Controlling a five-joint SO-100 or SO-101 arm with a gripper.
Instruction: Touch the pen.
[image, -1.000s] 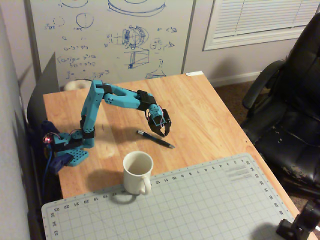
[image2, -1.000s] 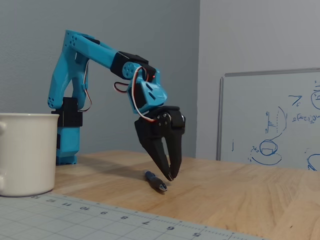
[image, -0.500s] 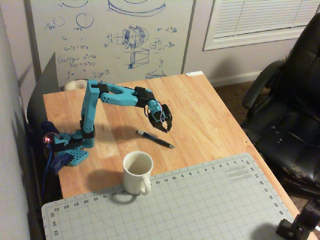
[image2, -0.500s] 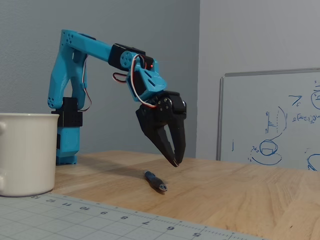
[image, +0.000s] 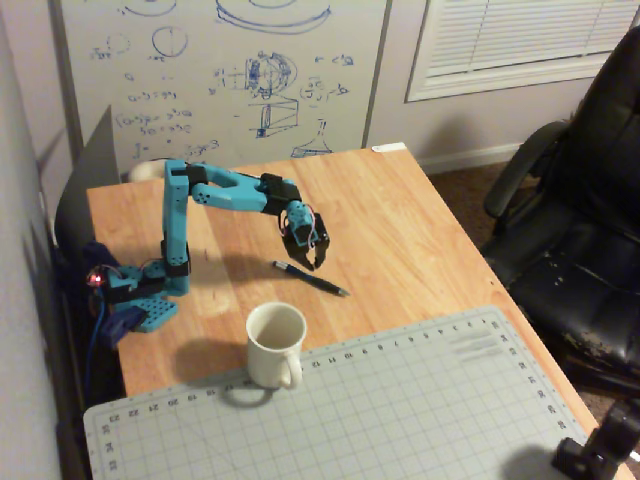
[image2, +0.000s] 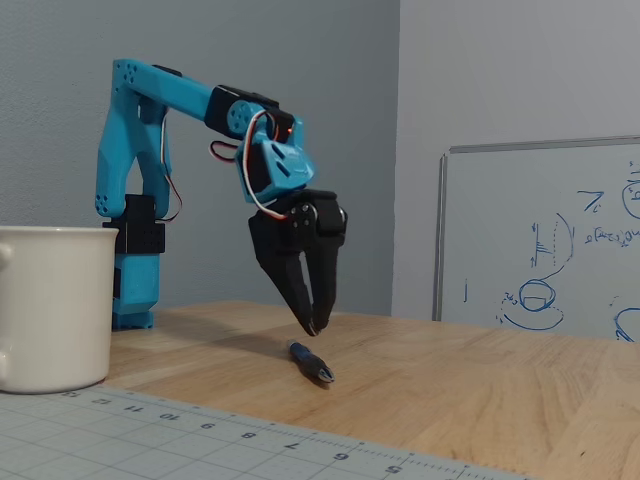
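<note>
The pen (image: 311, 279) is slim and dark and lies flat on the wooden table, between the arm and the white mug. In the fixed view the pen (image2: 311, 363) points towards the camera, with a blue section near its far end. My gripper (image: 317, 264) hangs from the blue arm with its black fingers pointing down. In the fixed view my gripper (image2: 315, 328) hovers a little above the pen's far end, with a small gap between them. The fingertips meet, so the gripper is shut and empty.
A white mug (image: 275, 344) stands at the edge of a grey cutting mat (image: 400, 400), in front of the pen. The arm's base (image: 150, 300) is at the table's left. A whiteboard (image: 230, 70) stands behind the table and a black chair (image: 580, 230) to its right.
</note>
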